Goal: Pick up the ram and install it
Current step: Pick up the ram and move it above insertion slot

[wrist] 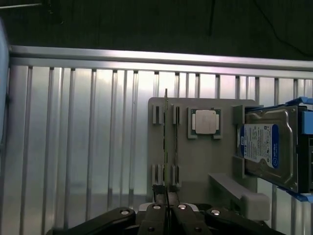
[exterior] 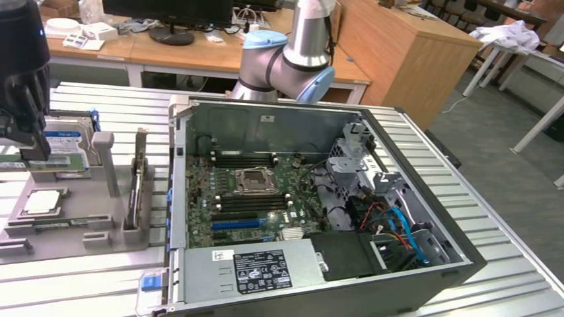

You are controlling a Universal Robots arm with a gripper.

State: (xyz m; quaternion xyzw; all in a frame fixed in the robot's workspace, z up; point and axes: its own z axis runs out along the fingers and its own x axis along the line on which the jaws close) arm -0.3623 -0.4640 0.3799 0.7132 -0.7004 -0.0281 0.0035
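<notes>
The ram (exterior: 139, 181) is a thin green stick held in my gripper above a grey fixture plate (exterior: 75, 221), at the exterior view's left. In the wrist view the ram (wrist: 166, 139) appears edge-on as a narrow line between the fixture's slotted holders. My gripper (exterior: 34, 148) hangs above the fixture with the ram. Its two black fingers (wrist: 157, 208) are closed on the ram.
The fixture carries a CPU chip (wrist: 204, 121) and a silver-and-blue hard drive (wrist: 269, 147). An open computer case (exterior: 181, 198) lies beside it on the slatted metal table (exterior: 502, 290), with black memory slots (exterior: 247, 158) on its motherboard. Wooden desks stand behind.
</notes>
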